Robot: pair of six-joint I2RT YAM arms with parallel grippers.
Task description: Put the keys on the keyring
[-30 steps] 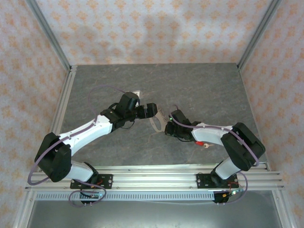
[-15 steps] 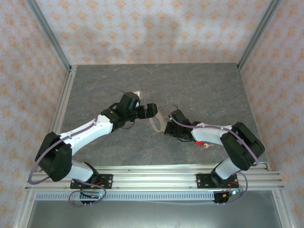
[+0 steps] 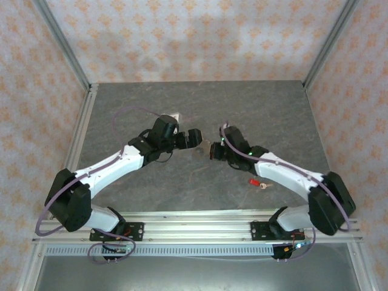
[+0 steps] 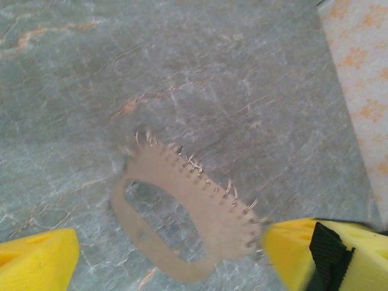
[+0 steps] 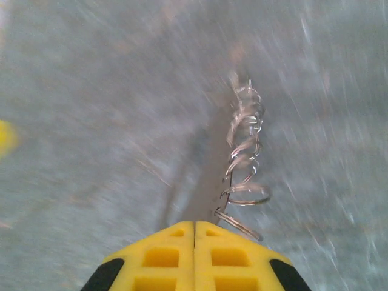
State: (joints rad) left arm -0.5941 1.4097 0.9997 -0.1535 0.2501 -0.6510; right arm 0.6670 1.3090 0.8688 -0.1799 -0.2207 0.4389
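Note:
The keyring [image 4: 200,212] is a flat tan oval plate with a hole and a row of small silvery rings [image 5: 242,151] along one edge. My right gripper [image 5: 194,225] is shut on one end of it, and the plate reaches away from the fingers edge-on, off the table. My left gripper [image 4: 173,245] is open, its yellow pads [image 4: 36,260] wide apart on either side of the plate. One end of the plate lies close to the right pad [image 4: 303,248]. In the top view the two grippers [image 3: 191,138] [image 3: 213,150] face each other. The red-headed key [image 3: 255,182] lies on the table beside the right forearm.
The grey stone-look tabletop [image 3: 273,115] is walled by metal rails [image 3: 82,142] and patterned panels on three sides. The arm bases sit on the near rail [image 3: 200,229]. A small white part of the arm sits just behind the left wrist.
The right arm has swung away from the near edge and lifted the keyring off the table, its jaws closing fully. The red key is now uncovered. The left arm has barely moved.

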